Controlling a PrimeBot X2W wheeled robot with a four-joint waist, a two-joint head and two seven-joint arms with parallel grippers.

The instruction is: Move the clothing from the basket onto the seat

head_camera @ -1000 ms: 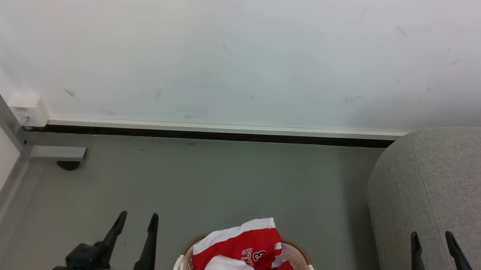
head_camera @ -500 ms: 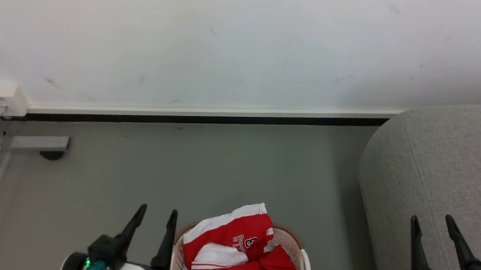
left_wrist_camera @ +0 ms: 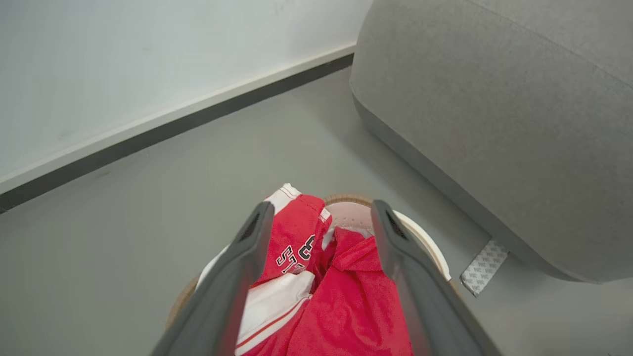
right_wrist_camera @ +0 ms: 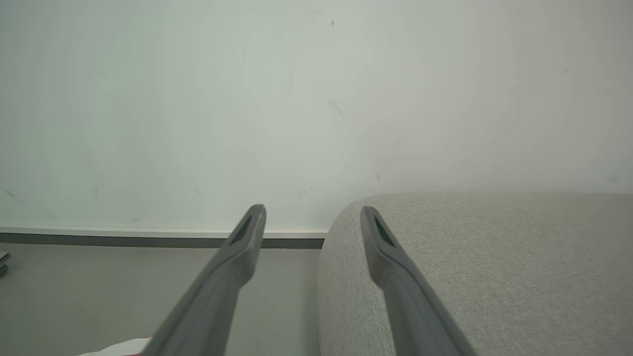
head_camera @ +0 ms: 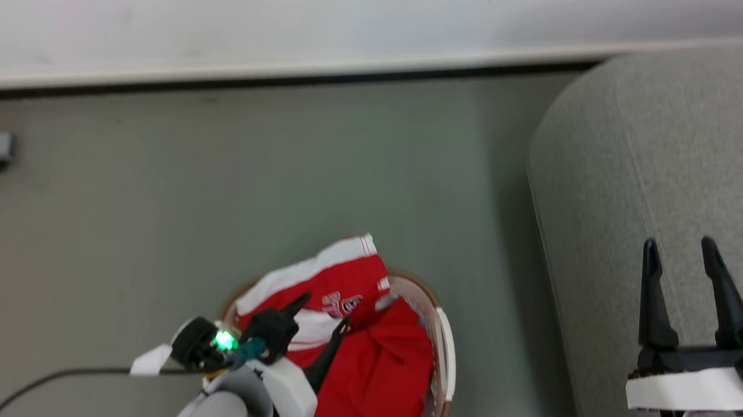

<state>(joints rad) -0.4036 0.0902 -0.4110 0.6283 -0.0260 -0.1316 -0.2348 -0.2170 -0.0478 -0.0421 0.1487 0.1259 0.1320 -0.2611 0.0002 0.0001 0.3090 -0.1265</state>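
Head view: clothing (head_camera: 374,370) in basket (head_camera: 446,342) lies under the left tool (head_camera: 325,310).

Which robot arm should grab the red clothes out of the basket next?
The left. The left gripper hangs open right above the clothing in the basket, aimed at it. The right gripper is open too, but it sits over the seat, away from the basket.

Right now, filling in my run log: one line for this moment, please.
phase: pre-grasp | left gripper: open above clothing in basket | right gripper: open, empty, near seat
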